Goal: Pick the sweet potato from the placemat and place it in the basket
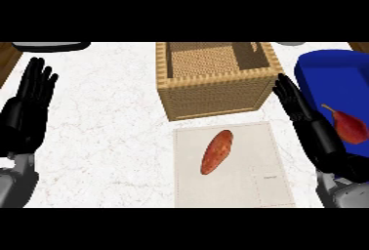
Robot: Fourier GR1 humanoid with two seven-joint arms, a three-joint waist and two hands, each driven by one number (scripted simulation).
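We see the sweet potato (pixel 217 152) lying on the pale placemat (pixel 267 161), left of the mat's middle, and nothing is touching it. Its long axis runs from the near left up to the far right, tilted only a little off straight ahead. Our right hand (pixel 306 117) stands just beside the mat's right edge, fingers straight and pointing far, holding nothing, so the potato lies to the left of those fingers and a little nearer. Our left hand (pixel 29 105) rests open at the left edge, fingers up, well apart from the mat and also empty. The right hand is clearly the closer one, and we judge the pick falls to it: swing left, come down across the narrow width. The potato looks reddish-orange, elongated, tapered at both ends, smooth-skinned. The wicker basket (pixel 213 97) sits just beyond the mat's far edge, open top facing up, a short carry away. A red pear (pixel 349 126) lies on blue plate (pixel 338 73) at right.
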